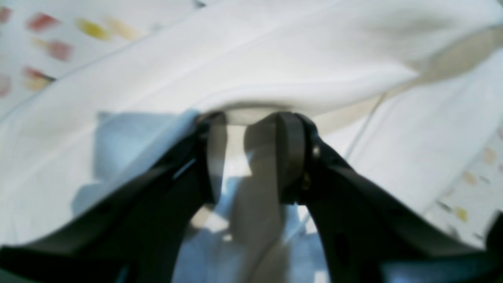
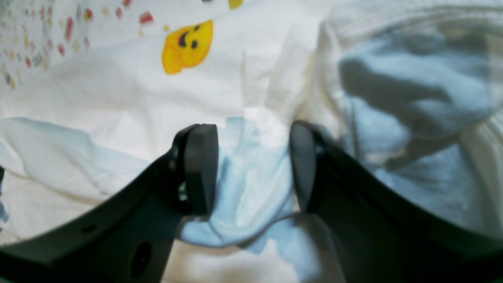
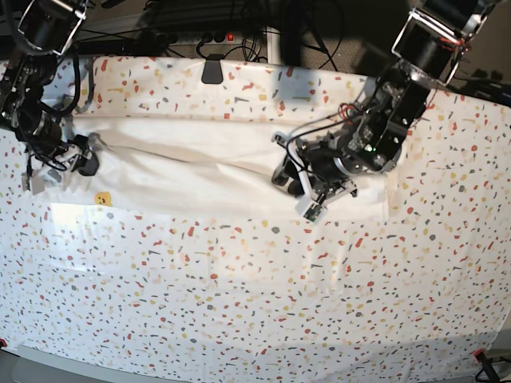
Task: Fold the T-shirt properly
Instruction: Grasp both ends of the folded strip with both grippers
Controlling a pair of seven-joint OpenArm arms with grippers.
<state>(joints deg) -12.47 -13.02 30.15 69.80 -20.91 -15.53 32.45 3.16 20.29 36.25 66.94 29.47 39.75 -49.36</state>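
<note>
Fingers (image 1: 290, 157) of the left gripper (image 1: 251, 157) stand apart at a fold of the T-shirt (image 3: 207, 171), stretched lengthwise along the table's (image 3: 255, 303) far edge, while the right gripper (image 2: 253, 169) straddles cloth, grip uncertain.

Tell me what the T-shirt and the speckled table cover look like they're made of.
T-shirt: looks like soft, matte white woven or knit cloth, probably cotton; it creases and drapes in folds. Table cover: thin matte sheet, fabric or plastic, printed with coloured flecks; its shallow wrinkles leave the material open.
</note>
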